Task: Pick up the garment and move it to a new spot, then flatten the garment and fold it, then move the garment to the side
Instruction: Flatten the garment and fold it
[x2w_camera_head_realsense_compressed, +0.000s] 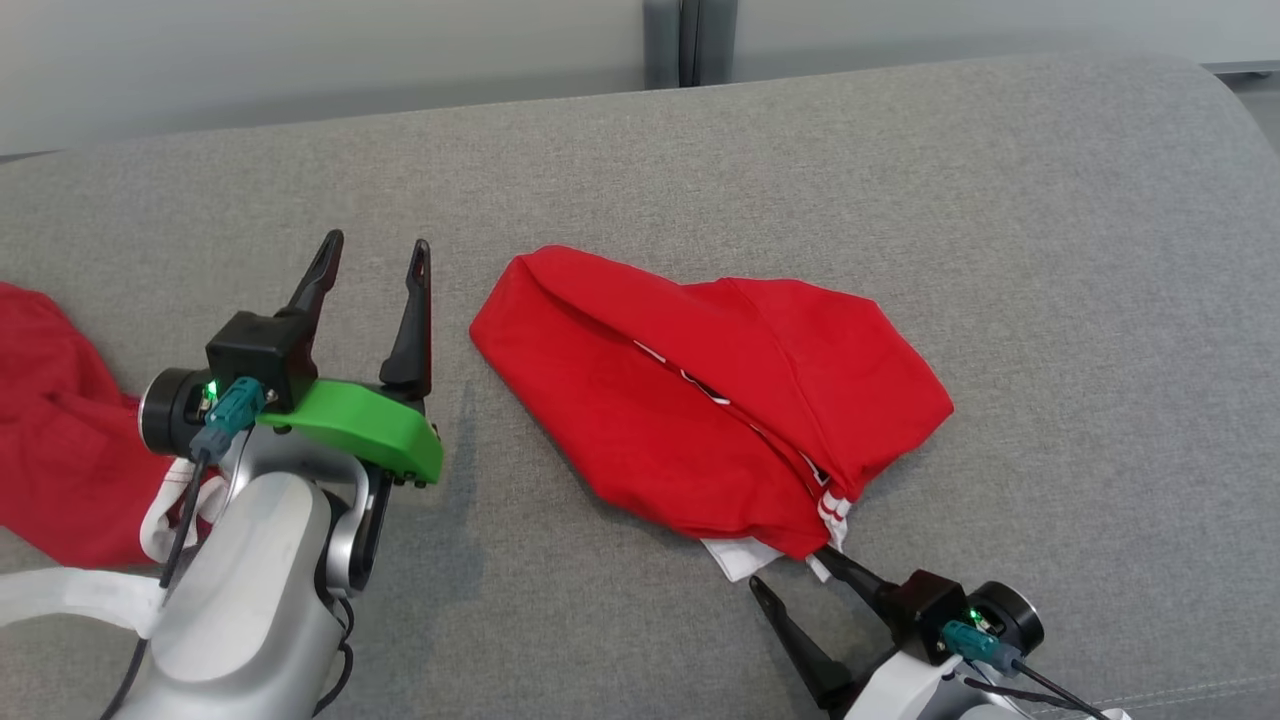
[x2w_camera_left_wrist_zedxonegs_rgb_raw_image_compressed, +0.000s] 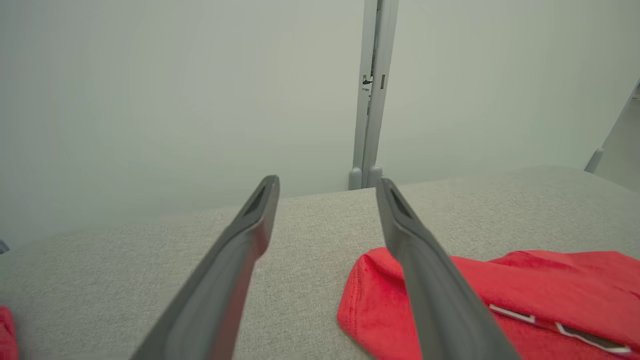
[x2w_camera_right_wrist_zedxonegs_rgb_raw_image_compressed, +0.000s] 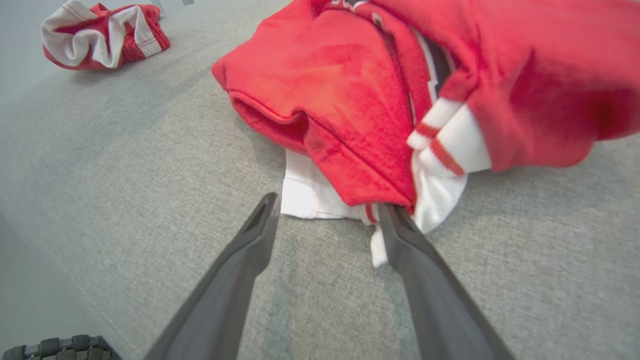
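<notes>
A red garment (x2w_camera_head_realsense_compressed: 700, 400) with white trim lies folded over itself on the grey cushion, middle right in the head view. My right gripper (x2w_camera_head_realsense_compressed: 795, 570) is open at the garment's near white-trimmed corner; one fingertip (x2w_camera_right_wrist_zedxonegs_rgb_raw_image_compressed: 392, 215) touches the red hem, the other (x2w_camera_right_wrist_zedxonegs_rgb_raw_image_compressed: 267, 205) rests on bare cushion. In the right wrist view the garment (x2w_camera_right_wrist_zedxonegs_rgb_raw_image_compressed: 350, 90) spreads across the upper half. My left gripper (x2w_camera_head_realsense_compressed: 375, 250) hovers open to the left of the garment, nothing between its fingers. The left wrist view has the garment's (x2w_camera_left_wrist_zedxonegs_rgb_raw_image_compressed: 525, 295) far end beside the right finger (x2w_camera_left_wrist_zedxonegs_rgb_raw_image_compressed: 415, 250).
A second red and white cloth (x2w_camera_head_realsense_compressed: 50, 430) lies at the left edge, partly under my left arm, also bunched up as the cloth (x2w_camera_right_wrist_zedxonegs_rgb_raw_image_compressed: 100, 32) far off in the right wrist view. The grey cushion (x2w_camera_head_realsense_compressed: 800, 170) extends back to a pale wall with a grey post (x2w_camera_left_wrist_zedxonegs_rgb_raw_image_compressed: 372, 95).
</notes>
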